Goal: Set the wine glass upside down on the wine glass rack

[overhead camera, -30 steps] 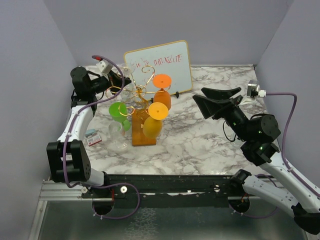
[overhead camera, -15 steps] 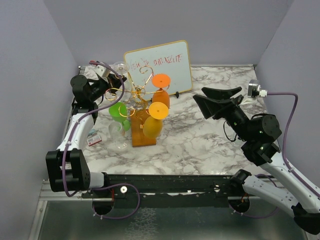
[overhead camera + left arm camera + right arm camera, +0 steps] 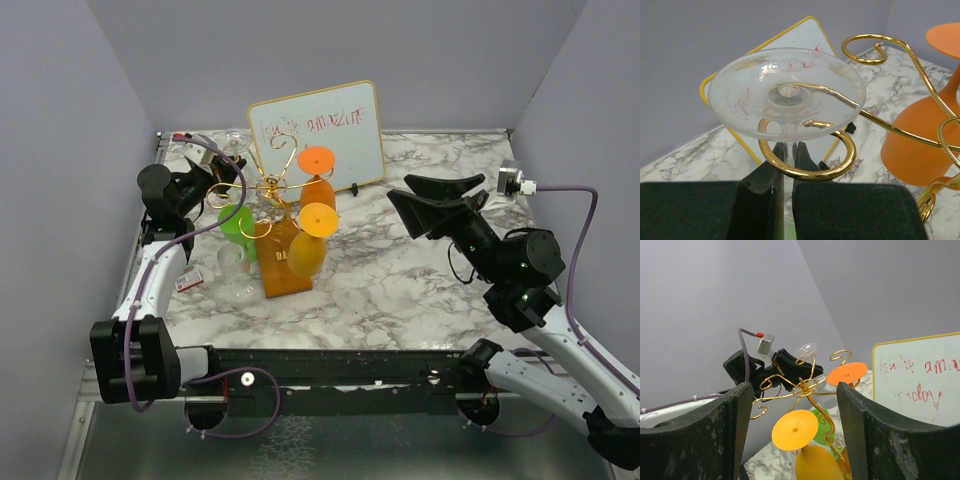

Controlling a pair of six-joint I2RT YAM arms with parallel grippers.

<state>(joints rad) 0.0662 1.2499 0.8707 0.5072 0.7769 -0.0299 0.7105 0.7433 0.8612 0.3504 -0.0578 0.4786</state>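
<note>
The clear wine glass is upside down, its round foot [image 3: 786, 92] uppermost. My left gripper [image 3: 787, 155] is shut on its thin stem. The stem stands inside a curled arm [image 3: 812, 172] of the gold wine glass rack, with the foot just above the curl. In the top view the foot [image 3: 236, 140] is at the rack's back left, by my left gripper [image 3: 222, 168]. The rack [image 3: 272, 186] stands on its orange-brown base [image 3: 283, 268]. My right gripper [image 3: 440, 205] is open and empty, raised to the right of the rack; its wrist view [image 3: 792, 390] faces the rack [image 3: 807, 386].
Orange [image 3: 318, 162], yellow [image 3: 317, 222] and green [image 3: 237, 220] glasses hang upside down on the rack. Another clear glass [image 3: 235, 268] and a small red-white item [image 3: 186, 279] are on the table at the left. A yellow-framed whiteboard [image 3: 330, 125] leans behind the rack.
My left arm has drawn back to the left with the clear glass in its grip, and the glass's foot now sits over a rack curl. The right arm has not moved.
</note>
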